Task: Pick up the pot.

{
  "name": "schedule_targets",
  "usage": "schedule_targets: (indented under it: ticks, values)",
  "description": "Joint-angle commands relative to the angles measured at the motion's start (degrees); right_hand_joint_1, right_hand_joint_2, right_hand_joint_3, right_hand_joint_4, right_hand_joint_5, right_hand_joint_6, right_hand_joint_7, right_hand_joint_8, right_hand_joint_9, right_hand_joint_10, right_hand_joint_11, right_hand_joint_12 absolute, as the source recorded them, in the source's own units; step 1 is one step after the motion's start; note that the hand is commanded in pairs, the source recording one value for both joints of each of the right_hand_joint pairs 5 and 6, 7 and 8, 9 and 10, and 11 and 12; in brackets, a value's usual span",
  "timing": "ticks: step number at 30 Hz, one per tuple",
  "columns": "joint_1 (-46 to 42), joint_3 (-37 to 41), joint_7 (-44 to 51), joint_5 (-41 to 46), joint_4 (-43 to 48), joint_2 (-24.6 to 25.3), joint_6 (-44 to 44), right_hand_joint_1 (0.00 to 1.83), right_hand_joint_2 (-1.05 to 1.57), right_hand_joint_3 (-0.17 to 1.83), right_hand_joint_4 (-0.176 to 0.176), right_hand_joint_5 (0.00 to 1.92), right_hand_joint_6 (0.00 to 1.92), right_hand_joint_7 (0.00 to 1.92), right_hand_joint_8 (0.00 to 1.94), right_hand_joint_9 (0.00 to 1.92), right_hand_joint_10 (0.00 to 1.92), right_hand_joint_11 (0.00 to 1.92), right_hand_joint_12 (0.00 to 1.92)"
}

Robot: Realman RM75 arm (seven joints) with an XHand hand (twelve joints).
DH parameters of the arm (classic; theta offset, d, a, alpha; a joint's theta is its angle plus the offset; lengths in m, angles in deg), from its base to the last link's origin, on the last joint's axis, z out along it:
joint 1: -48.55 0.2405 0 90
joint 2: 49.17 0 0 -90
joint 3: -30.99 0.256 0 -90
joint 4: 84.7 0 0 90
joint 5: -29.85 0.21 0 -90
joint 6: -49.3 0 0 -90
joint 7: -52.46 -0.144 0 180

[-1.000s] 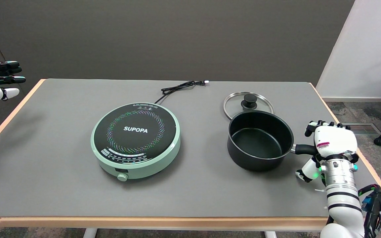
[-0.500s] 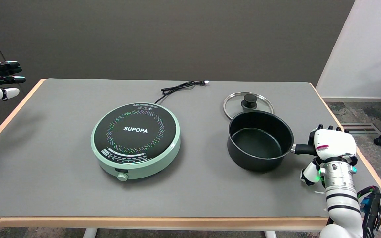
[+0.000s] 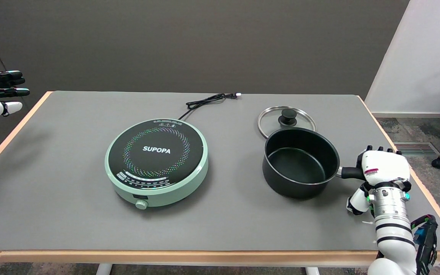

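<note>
Just left of right hand (image 3: 383, 168), pot (image 3: 299, 163), handle under fingers.

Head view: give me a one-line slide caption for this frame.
Right hand at the handle of the empty black pot, which sits on the grey table in front of the glass lid and right of the induction cooker.
</note>
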Motion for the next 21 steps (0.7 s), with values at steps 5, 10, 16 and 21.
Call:
schedule_targets:
  ticks: [5, 10, 16, 21]
  values:
    - [1.41, -0.14, -0.29, 0.1, 0.6, -1.28, -0.5, 1.3, -0.43, 1.83, -0.071, 1.31, 1.31, 1.31, 1.31, 1.31, 1.31, 1.31, 1.31]
    - [1.65, -0.25, -0.4, 3.11, 0.73, -0.93, -0.45, 1.17, 0.01, 1.51, -0.107, 1.64, 1.64, 1.64, 1.64, 1.64, 1.64, 1.64, 1.64]
    - [1.81, -0.62, 1.1, 5.03, 0.14, -0.77, 0.57, 1.14, 0.19, 1.21, -0.06, 1.81, 1.81, 1.81, 1.81, 1.81, 1.81, 1.81, 1.81]
    - [1.81, -0.73, 1.89, 4.52, 0.01, -0.64, 0.78, 1.16, 0.12, 1.09, -0.062, 1.8, 1.8, 1.8, 1.8, 1.8, 1.8, 1.8, 1.8]
